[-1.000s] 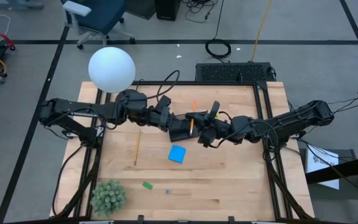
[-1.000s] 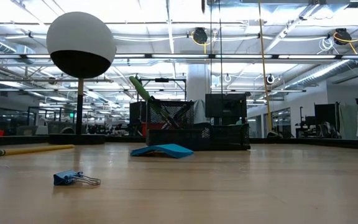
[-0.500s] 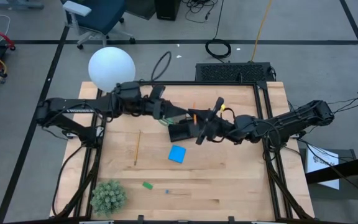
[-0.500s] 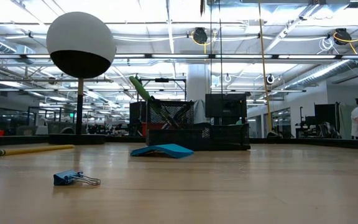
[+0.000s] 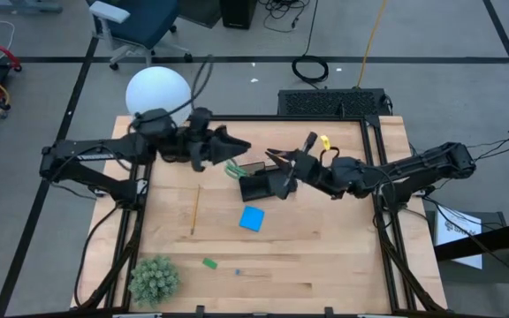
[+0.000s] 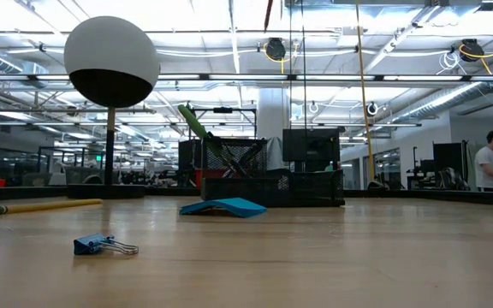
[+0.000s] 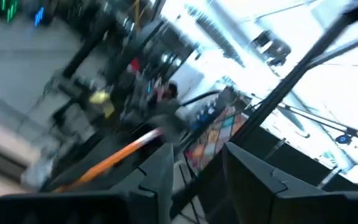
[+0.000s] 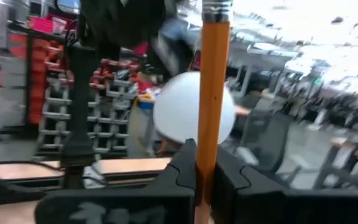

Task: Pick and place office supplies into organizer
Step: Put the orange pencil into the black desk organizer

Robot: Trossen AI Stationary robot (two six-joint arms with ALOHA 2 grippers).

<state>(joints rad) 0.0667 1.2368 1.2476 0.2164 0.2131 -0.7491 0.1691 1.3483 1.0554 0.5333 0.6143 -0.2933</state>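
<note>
Over the table, right tool clamps a pencil; left tool seemingly parted, blurred.

Black organizer on a pale wood table. Blue note pad, orange-yellow pencil, green eraser, blue clip. 1 orange pencil with a silver band sits between dark fingers. White globe lamp; fuzzy green plant ball. Green scissors handles.
</note>
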